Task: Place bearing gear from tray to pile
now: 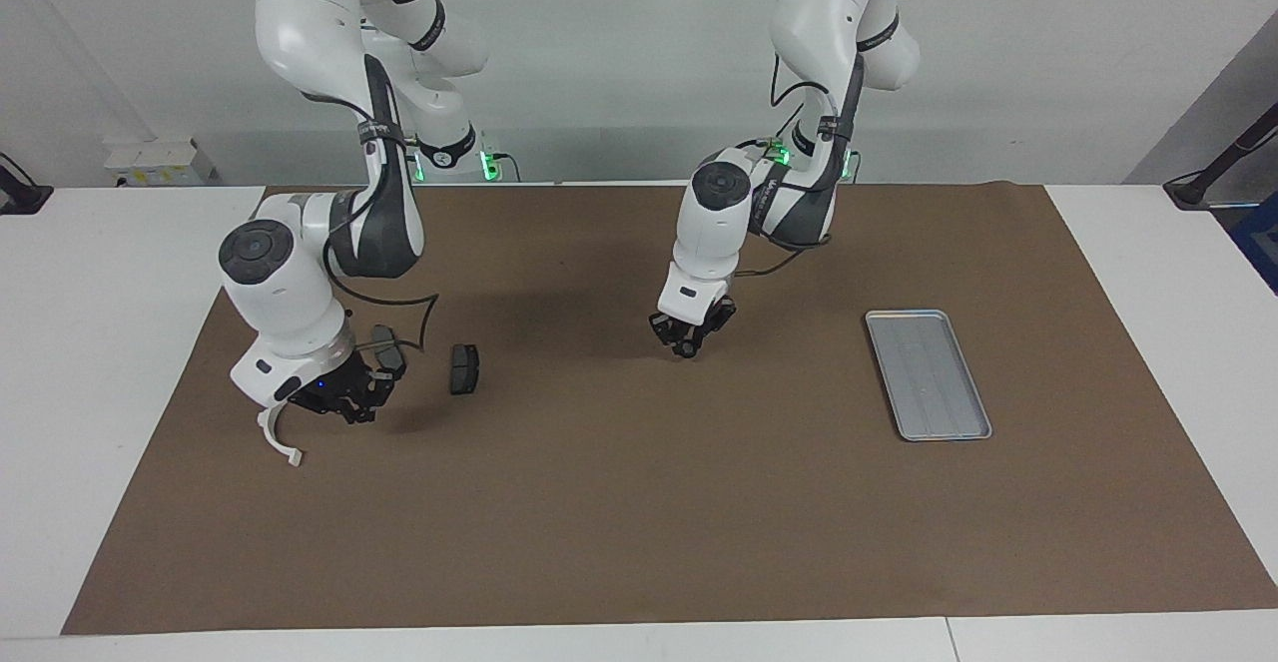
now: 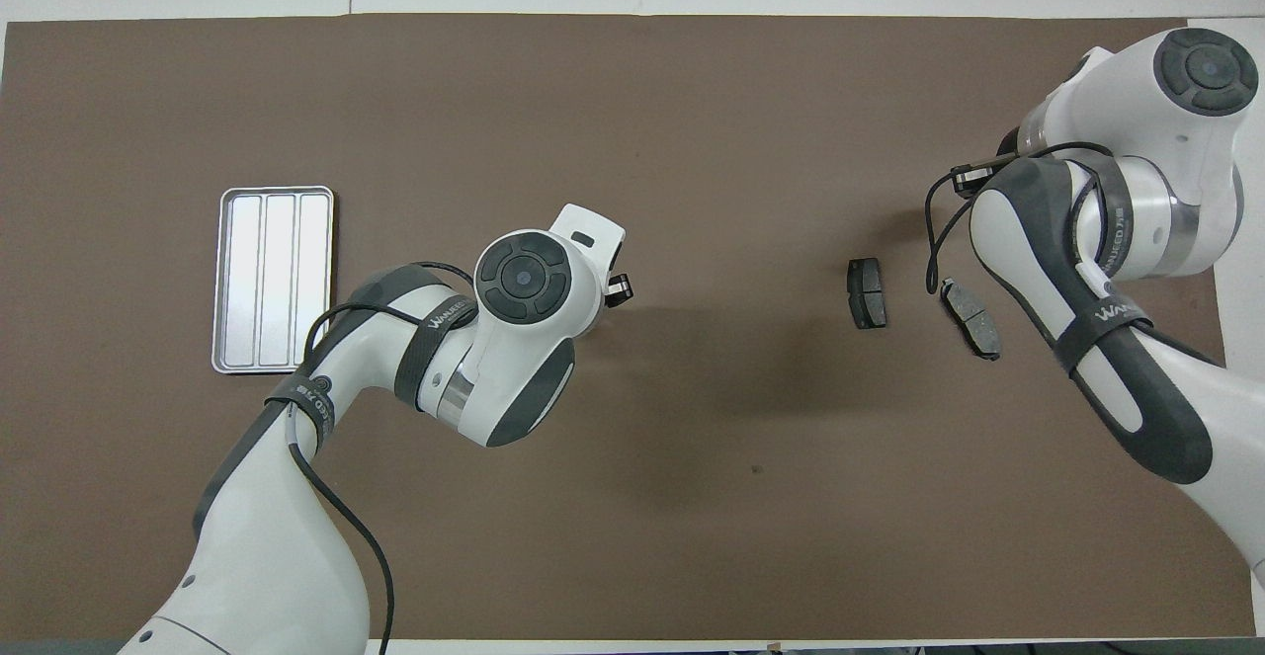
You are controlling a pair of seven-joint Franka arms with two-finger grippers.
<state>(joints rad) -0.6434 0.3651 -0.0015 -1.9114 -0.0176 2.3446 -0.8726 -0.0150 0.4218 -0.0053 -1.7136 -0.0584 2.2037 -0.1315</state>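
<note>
Bearing gear: it is too small to be picked out with certainty in either view, so its place cannot be told. The tray's ridged floor shows only bare metal.

The white surface [image 1: 100, 342] carries a broad matte brown mat [image 1: 639, 522] with a flat, felt-like look. Two glossy white arms with dark grey joints come down over it.

The left pincer [image 1: 687, 342] hangs just above the middle of the mat, between the tray and the pile and well apart from both. It is partly closed, but whether it is clenched on something cannot be told.

The right pincer [image 1: 344, 404] is clenched. It sits low over the pile, just beside the bracket and the nearer pad, and nothing can be seen held in it.

The tray [image 1: 929, 374] is a silver-grey metal rectangle with rounded corners, a raised rim and lengthwise ridges. It lies flat toward the left arm's end.

The pile is loose and sits toward the right arm's end. Its white plastic bracket [image 1: 272, 439] is a thin half-ring with small lugs at its tips, partly covered by the right arm. Two dark grey pads lie apart from each other, each flat and roughly rectangular. One pad [image 1: 464, 369] lies toward the mat's middle, and the other pad [image 1: 387, 340] is nearer the bracket.
</note>
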